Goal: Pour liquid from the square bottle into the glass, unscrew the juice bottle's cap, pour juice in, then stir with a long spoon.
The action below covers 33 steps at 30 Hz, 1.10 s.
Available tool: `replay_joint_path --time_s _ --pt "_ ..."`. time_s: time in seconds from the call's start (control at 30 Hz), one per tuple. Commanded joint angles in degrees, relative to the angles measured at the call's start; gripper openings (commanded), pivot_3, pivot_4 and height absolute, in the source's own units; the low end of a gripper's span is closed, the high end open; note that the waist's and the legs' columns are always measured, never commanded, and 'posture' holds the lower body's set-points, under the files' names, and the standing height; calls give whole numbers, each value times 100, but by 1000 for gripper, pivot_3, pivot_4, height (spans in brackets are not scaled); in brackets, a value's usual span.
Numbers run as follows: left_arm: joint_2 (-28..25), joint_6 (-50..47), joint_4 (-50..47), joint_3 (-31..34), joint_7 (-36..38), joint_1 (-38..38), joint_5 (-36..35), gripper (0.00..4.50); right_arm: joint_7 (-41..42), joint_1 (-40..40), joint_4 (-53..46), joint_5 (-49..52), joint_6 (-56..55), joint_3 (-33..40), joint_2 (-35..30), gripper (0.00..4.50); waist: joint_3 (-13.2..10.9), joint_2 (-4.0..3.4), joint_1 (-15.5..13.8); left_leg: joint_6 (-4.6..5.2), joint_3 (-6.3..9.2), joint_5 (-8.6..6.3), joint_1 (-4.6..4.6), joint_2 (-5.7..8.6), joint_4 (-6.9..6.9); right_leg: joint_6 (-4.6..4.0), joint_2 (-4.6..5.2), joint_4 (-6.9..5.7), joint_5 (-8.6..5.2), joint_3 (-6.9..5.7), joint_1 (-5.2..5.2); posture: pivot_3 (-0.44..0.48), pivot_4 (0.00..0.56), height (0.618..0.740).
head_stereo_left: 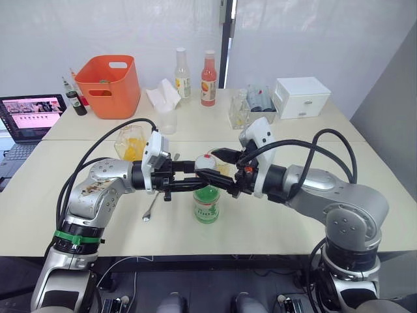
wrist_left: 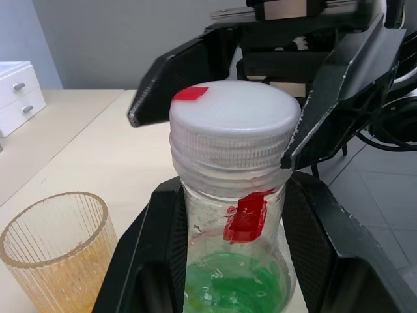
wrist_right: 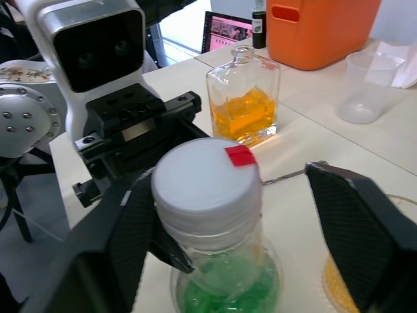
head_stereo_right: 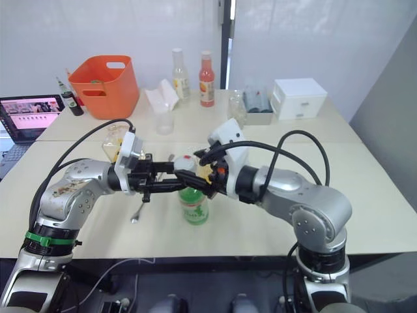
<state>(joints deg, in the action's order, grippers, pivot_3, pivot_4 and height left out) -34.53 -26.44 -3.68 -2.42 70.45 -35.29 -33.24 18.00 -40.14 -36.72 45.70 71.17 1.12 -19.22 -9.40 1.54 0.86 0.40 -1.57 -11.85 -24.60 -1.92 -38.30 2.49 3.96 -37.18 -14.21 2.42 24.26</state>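
**Currently: juice bottle clamped at neck, cap bracketed**

Head views: The juice bottle (head_stereo_left: pixel 206 203), holding green liquid, stands upright on the near table (head_stereo_left: pixel 273 222), centre. The left gripper (head_stereo_left: pixel 193 182) reaches in from the left and the right gripper (head_stereo_left: pixel 220 164) from the right, meeting at the bottle top. A long spoon (head_stereo_left: pixel 152 205) lies just left of the bottle. The square bottle (head_stereo_left: pixel 131 144) with orange liquid stands farther back, left.

Left wrist view: The left gripper's fingers (wrist_left: pixel 140 261) are closed on the bottle neck, below the white cap (wrist_left: pixel 234 130). The ribbed glass (wrist_left: pixel 55 251) stands beside the bottle.

Right wrist view: The right gripper's fingers (wrist_right: pixel 355 222) are spread, flanking the cap; the gap on one side is clear.
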Motion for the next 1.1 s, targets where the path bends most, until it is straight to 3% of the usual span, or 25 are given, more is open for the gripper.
replay_joint_path --time_s 0.03,0.1,0.23,0.33,0.4,0.47,0.53,0.63,0.73,0.87,1.0,1.07,1.1 --pt "-90 -77 -7 -105 78 58 89 1598 -171 -92 -146 63 -32 139 7 2283 0 0 0 0 0 0 0 0 0 0 0 0 0 0 0 0 150 715" --pt "-96 -87 -25 -102 75 67 83 1598 -201 -113 -142 97 -60 143 15 1730 0 0 1 0 0 0 0 0 0 0 0 1 0 0 0 0 150 715" --pt "-105 -106 -72 -110 68 84 80 1598 -126 -173 -45 129 -168 149 -32 1726 0 0 15 0 0 0 0 -3 0 0 -3 1 0 0 1 0 150 715" --pt "-111 -107 -79 -113 64 88 86 1598 642 -297 280 119 -540 -52 -372 1726 0 0 17 0 0 0 0 -1 0 0 -2 1 0 0 1 0 150 715" --pt "-115 -102 -83 -117 62 99 90 1598 1412 -365 633 12 -951 -252 -712 1726 0 0 14 0 -1 0 0 -2 0 0 -3 4 0 0 0 0 150 715" --pt "-117 -98 -131 -118 47 145 87 1598 3087 -686 1657 -268 -1805 -685 -1167 1726 0 0 17 0 -1 0 0 -2 0 0 -3 6 0 -1 -2 0 150 715" --pt "-121 -103 -178 -115 29 178 79 1598 4224 -1012 2495 -480 -2398 -1027 -1371 1726 0 0 36 1 -6 0 4 -1 0 0 -3 9 0 2 -5 0 150 715" --pt "-129 -114 -240 -91 -1 235 67 1598 6114 -1875 4098 -852 -3172 -1645 -1284 1726 0 0 59 1 -6 -1 5 -6 4 0 -12 8 0 4 -2 0 150 715" --pt "-127 -137 -310 -80 -45 276 48 1598 7165 -2686 5579 -1234 -3764 -1900 -842 1726 0 0 87 2 -3 -1 1 -9 6 -1 -15 9 0 2 1 0 150 715" --pt "-119 -146 -328 -80 -72 282 41 1598 7450 -3263 6638 -1311 -4307 -2232 -587 1726 -1 -1 85 2 -3 -2 -6 -7 7 -1 -11 5 0 1 8 0 150 715" --pt "-120 -140 -333 -67 -89 288 50 1598 7450 -3464 6946 -1156 -4475 -2290 -565 1726 -1 -1 36 2 -2 -1 -5 -2 6 -1 -2 5 0 -2 5 0 150 715" --pt "-114 -127 -311 -66 -91 277 60 1598 7450 -3457 6911 -1067 -4438 -2231 -589 2807 -1 -1 18 1 -3 -1 -4 -1 5 -1 0 3 0 -2 5 0 150 715" --pt "-110 -119 -288 -66 -88 267 65 1598 7450 -3441 6881 -1047 -4420 -2199 -601 3129 -1 -1 13 0 -3 -1 -4 -1 5 -2 0 2 1 -2 5 0 150 715"
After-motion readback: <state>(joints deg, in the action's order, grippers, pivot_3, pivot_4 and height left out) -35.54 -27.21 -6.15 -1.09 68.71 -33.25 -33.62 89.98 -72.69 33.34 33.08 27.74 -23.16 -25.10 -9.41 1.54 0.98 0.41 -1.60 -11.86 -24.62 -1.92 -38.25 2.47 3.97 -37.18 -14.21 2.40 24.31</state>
